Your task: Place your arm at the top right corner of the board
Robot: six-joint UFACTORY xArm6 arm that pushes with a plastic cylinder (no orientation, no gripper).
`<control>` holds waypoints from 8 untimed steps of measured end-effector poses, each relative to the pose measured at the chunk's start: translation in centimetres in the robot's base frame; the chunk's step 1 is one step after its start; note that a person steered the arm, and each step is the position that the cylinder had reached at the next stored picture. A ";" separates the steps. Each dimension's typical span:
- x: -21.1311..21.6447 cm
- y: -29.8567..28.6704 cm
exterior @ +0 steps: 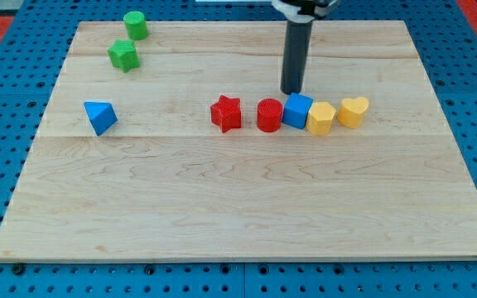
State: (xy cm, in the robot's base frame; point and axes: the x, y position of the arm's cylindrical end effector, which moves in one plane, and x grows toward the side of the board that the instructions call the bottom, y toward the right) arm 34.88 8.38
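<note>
Your tip [292, 91] carries nothing; it's a bare rod resting just above the blue cube [296, 110]. The board's top right corner [400, 26] lies up and to the view's right of it, over open wood. The red cylinder [269, 114], red star [226, 113] and yellow blocks [336, 114] sit below the tip, off that path.

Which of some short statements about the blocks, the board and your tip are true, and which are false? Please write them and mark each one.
1. My tip is just above the blue cube. True.
2. The red star touches the red cylinder. False: a gap separates them.
3. Both green blocks, the green cylinder and the green star, lie near the view's top left. True.
4. My tip is at the board's top right corner. False: it is near the top middle.
5. The yellow heart is the rightmost block. True.
</note>
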 end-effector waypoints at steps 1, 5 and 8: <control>-3.0 1.7; -8.3 10.5; -8.3 12.3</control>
State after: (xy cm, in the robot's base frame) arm 26.61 20.73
